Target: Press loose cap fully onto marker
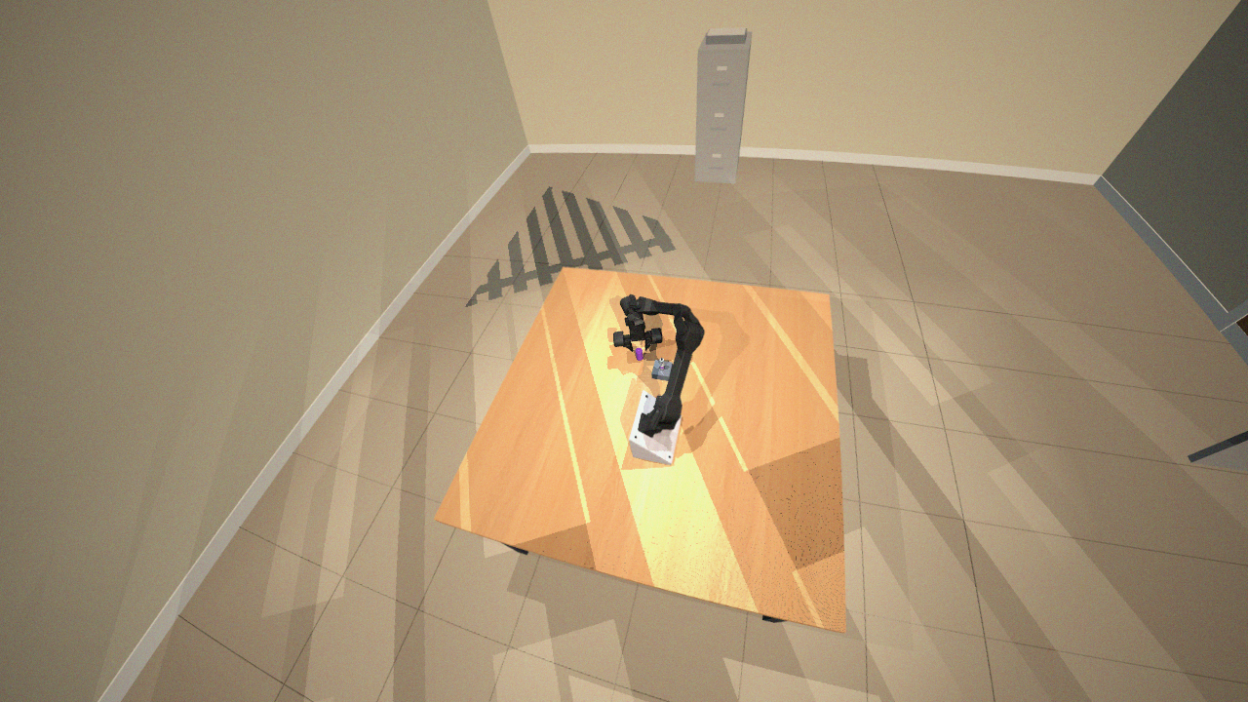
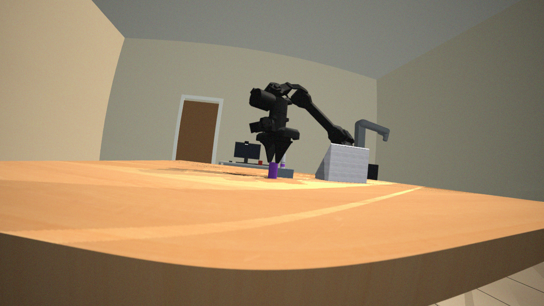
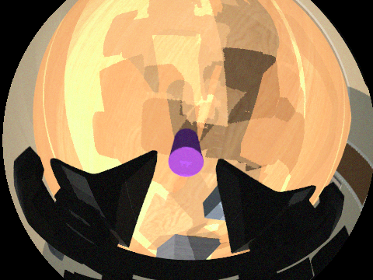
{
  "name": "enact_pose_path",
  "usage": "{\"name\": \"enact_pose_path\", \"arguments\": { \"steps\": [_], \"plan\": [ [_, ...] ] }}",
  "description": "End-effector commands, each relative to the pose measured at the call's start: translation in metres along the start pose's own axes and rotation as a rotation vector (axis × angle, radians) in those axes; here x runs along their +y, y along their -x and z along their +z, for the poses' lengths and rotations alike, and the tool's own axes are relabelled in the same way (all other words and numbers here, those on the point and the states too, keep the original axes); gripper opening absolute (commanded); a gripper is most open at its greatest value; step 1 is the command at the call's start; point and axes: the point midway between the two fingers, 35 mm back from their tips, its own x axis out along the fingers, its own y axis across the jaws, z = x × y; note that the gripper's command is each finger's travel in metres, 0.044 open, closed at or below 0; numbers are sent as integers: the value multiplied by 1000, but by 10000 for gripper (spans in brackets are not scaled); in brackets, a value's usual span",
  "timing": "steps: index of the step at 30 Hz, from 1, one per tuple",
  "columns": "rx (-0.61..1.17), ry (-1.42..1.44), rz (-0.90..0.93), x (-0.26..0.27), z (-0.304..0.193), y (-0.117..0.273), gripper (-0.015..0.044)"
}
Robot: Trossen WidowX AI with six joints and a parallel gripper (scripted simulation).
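The purple cap (image 1: 639, 354) (image 2: 272, 171) (image 3: 186, 161) stands upright on the table. My gripper (image 1: 638, 348) (image 2: 273, 162) (image 3: 188, 160) is open and points down, with its fingertips at about the height of the cap's top. In the wrist view the cap shows in the gap between the fingertips, with room on both sides. The grey-blue holder block (image 1: 660, 376) (image 2: 286, 173) (image 3: 211, 208) stands beside the cap, on the side of the arm's base. The white marker with a purple band (image 2: 282, 164) stands upright in it, partly hidden behind a finger in the exterior view.
The arm's pale wedge-shaped base (image 1: 649, 449) (image 2: 347, 163) (image 3: 183, 246) stands on the wooden table (image 1: 540, 418) (image 2: 228, 220), beyond the holder block from the cap. The arm arches over from it, past the holder block. A desk with a monitor (image 2: 247, 150) is in the background.
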Motion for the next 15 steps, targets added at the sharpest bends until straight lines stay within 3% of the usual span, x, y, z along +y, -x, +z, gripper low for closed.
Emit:
{"name": "enact_pose_path", "arguments": {
  "steps": [1, 15],
  "plan": [
    [3, 8, -6, 1, -1, -9, 244],
    [3, 8, -7, 1, -1, -31, 244]
  ]
}}
